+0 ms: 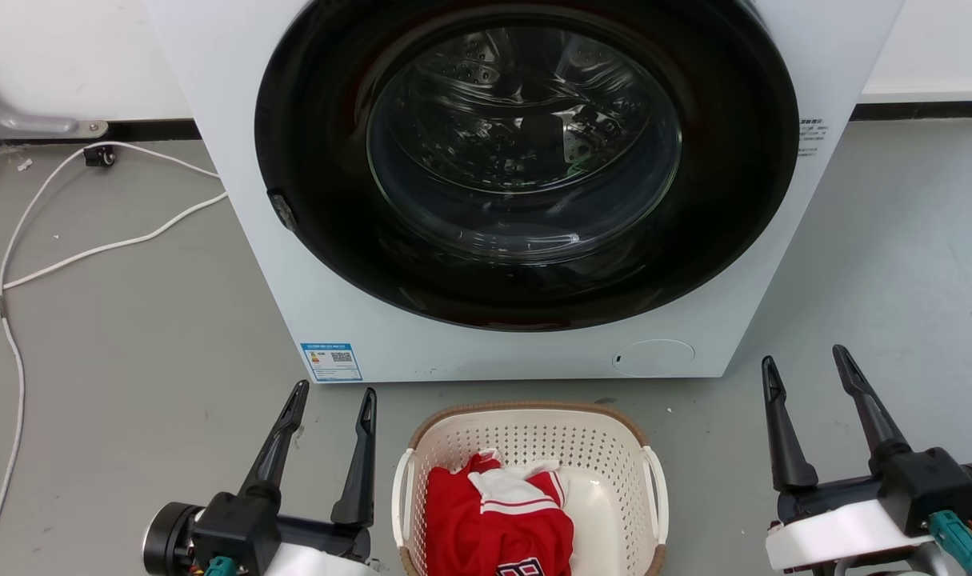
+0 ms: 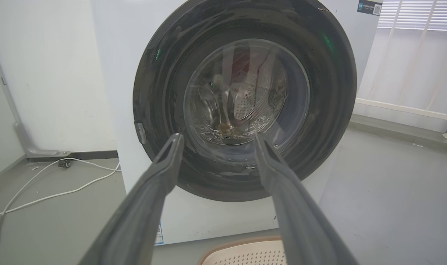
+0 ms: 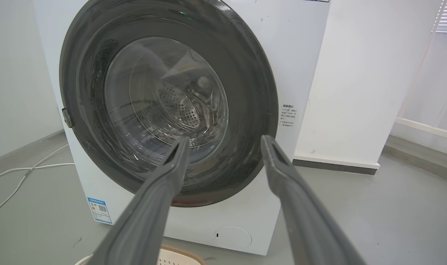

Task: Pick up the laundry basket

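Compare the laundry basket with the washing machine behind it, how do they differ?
The laundry basket is far smaller than the washing machine. The basket is cream, perforated and brown-rimmed; the machine is smooth white with a dark round door. The basket is open-topped and holds a red and white garment; the machine's door is shut. Both stand on the grey floor.

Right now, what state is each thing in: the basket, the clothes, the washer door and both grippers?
laundry basket: upright on the floor, not gripped.
red and white garment: crumpled inside the basket.
washing machine door: shut.
left gripper: open, empty, beside the basket.
right gripper: open, empty.
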Robot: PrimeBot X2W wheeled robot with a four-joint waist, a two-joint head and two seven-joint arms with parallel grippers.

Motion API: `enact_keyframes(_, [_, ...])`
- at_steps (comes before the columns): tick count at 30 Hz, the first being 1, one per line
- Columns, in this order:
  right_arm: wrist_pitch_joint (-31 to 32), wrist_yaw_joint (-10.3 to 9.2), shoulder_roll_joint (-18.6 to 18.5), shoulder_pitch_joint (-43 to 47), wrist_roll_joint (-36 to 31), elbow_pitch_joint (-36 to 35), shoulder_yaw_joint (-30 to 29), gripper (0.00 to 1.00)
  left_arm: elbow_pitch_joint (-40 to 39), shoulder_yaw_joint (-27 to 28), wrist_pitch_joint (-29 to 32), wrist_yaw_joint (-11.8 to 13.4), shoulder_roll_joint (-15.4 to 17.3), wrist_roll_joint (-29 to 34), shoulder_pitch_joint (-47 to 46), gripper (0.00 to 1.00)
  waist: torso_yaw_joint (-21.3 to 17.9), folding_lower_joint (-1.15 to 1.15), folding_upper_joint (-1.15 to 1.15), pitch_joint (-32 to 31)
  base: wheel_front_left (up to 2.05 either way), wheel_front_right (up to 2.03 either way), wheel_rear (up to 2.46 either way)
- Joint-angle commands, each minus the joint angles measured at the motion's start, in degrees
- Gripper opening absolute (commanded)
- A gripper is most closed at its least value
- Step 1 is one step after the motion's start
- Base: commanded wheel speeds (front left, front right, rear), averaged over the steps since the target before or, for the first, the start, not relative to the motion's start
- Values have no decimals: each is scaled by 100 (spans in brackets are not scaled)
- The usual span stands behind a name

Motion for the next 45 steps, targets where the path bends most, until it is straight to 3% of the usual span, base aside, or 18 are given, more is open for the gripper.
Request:
enact_keyframes(1, [-52,-2,-9,32,-129,-35,-7,100,-12,-8,-40,-36,-6,103,66,100,-1,0,0,3,0,0,0])
enact_keyframes(26, [-52,-2,-8,-159,148,162,-12,100,248,-3,-43,-128,-22,28,-106,100,-18,0,0,401,0,0,0])
enact_keyframes(39, [-52,-2,-6,-1262,52,1255,-39,100,1755,64,-42,-141,87,-165,-1352,100,-72,0,0,1919,0,0,0])
enact_keyframes(45, [-52,-2,-8,-2003,164,2001,-111,100,2433,26,-43,-136,386,-435,-2198,100,-68,0,0,2597,0,0,0])
